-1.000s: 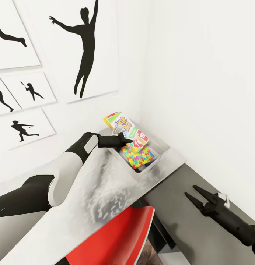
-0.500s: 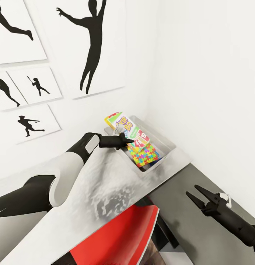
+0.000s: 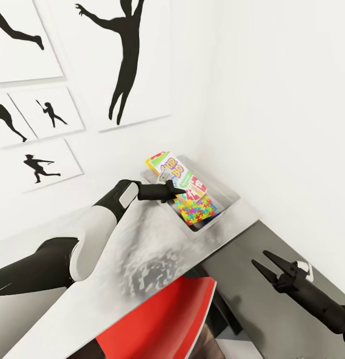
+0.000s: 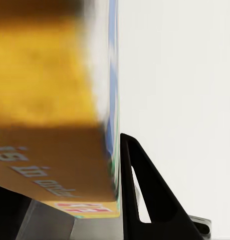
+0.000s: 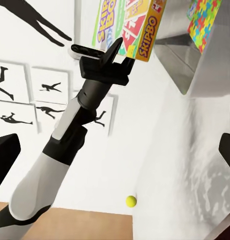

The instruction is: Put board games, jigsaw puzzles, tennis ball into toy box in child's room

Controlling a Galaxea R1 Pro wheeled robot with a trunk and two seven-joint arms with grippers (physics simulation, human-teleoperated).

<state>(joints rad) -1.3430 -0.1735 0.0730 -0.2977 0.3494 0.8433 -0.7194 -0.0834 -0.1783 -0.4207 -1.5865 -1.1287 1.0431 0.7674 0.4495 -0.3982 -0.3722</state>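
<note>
My left gripper (image 3: 170,183) is shut on the SKIP-BO board game (image 3: 176,173) and holds it tilted on edge over the toy box (image 3: 228,193), which stands in the table's corner by the walls. A jigsaw puzzle (image 3: 196,210) lies inside the box under the game. The right wrist view shows the same grip, with the left gripper (image 5: 122,54) on the board game (image 5: 130,24) above the toy box (image 5: 180,66) and the puzzle (image 5: 204,20). The tennis ball (image 5: 130,201) rests far from the box at the table's edge. My right gripper (image 3: 265,262) hangs open and holds nothing.
The pale grey table (image 3: 142,249) runs along the wall with black silhouette pictures (image 3: 123,60). A red chair (image 3: 167,319) is tucked under its near edge. A white wall closes the corner right behind the toy box. A dark grey surface (image 3: 242,294) lies under my right arm.
The head view has shifted a little. My left gripper has edged the SKIP-BO box slightly further over the toy box. The right arm has stayed put.
</note>
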